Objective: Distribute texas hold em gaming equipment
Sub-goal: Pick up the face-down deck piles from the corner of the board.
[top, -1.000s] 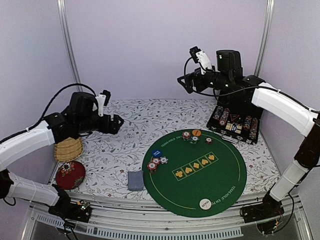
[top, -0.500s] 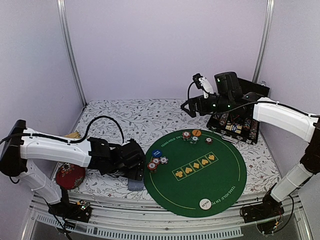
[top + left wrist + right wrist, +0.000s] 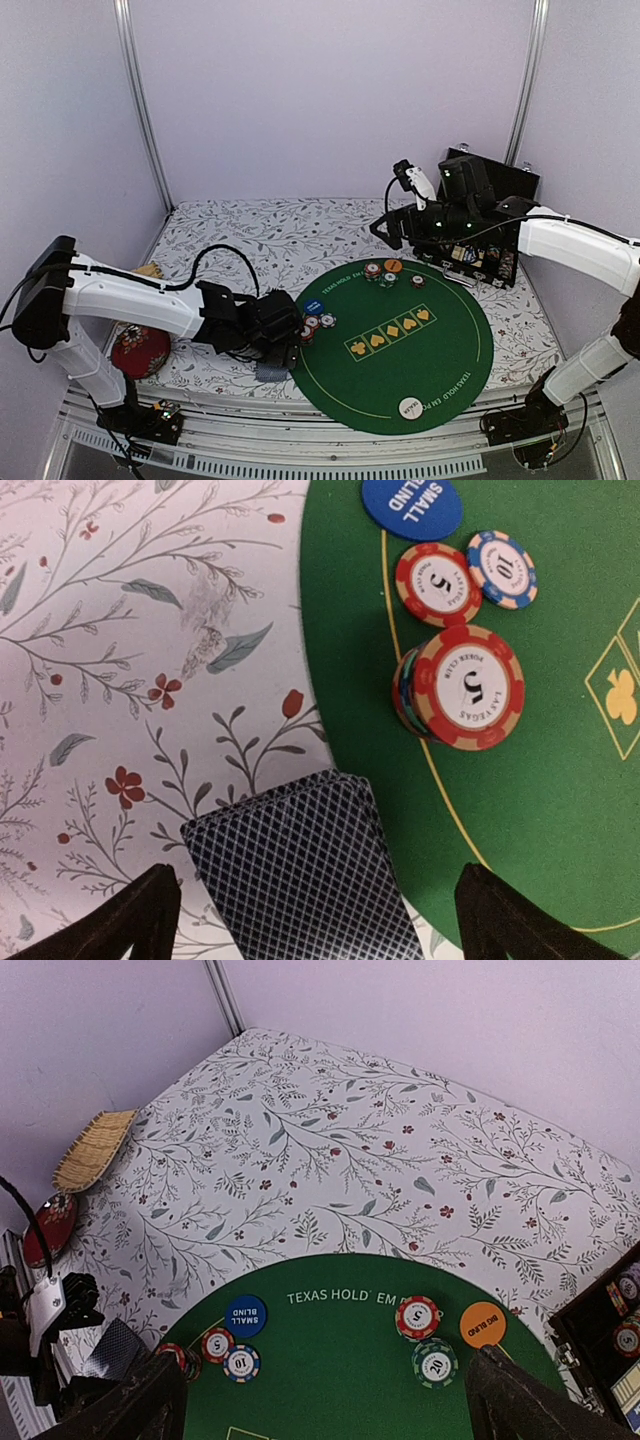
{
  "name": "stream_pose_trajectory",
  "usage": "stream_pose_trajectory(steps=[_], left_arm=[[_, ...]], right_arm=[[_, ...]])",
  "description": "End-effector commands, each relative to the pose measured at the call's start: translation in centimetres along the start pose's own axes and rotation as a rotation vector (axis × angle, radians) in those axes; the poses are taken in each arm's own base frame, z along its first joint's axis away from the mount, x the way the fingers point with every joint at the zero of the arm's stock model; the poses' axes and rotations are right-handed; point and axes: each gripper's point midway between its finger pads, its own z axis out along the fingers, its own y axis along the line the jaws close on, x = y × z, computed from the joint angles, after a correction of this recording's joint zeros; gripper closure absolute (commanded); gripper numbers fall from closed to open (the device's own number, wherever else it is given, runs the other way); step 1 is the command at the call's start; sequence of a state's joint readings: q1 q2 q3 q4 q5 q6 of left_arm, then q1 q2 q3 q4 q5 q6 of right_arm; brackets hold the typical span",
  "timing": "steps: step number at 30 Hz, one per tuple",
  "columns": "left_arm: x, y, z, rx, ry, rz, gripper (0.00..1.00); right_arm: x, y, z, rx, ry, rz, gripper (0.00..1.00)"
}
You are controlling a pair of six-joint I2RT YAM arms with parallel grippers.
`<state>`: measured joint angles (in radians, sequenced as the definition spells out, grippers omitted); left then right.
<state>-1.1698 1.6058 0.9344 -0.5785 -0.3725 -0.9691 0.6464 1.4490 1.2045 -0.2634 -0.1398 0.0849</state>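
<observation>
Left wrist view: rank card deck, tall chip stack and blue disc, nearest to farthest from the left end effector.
1. Card deck: bottom centre, framed by the left end effector.
2. Tall chip stack: right of centre, on the green mat.
3. Blue disc: top edge, on the mat.

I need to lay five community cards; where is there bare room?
The green mat is bare between its printed suit row and the white dealer button. The floral cloth behind the mat is bare up to the chip case. Crowded: around the mat's left edge, with chip stack, blue disc, card deck and left tool over it, and the far-edge chips.
</observation>
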Motion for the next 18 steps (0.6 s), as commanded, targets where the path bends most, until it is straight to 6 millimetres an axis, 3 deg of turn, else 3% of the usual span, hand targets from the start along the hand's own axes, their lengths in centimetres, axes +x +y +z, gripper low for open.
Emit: stream_pose_trajectory(steps=[1, 6, 12, 18], left_arm=[[0.6, -0.6, 0.5, 0.006, 0.015, -0.001, 0.02], [2.1, -0.1, 1.4, -0.015, 0.066, 0.010, 0.02], [2.0, 0.8, 1.0, -0.051, 0.055, 0.014, 0.02], [3.9, 1.8, 1.6, -0.051, 0.103, 0.010, 0.02]], right_arm=[[0.2, 0.4, -0.6, -0.018, -0.006, -0.028, 0.01], [0.5, 0.4, -0.5, -0.016, 0.001, -0.038, 0.01], [0.5, 0.6, -0.3, -0.029, 0.004, -0.040, 0.01], [0.3, 0.7, -0.5, -0.032, 0.000, -0.040, 0.01]])
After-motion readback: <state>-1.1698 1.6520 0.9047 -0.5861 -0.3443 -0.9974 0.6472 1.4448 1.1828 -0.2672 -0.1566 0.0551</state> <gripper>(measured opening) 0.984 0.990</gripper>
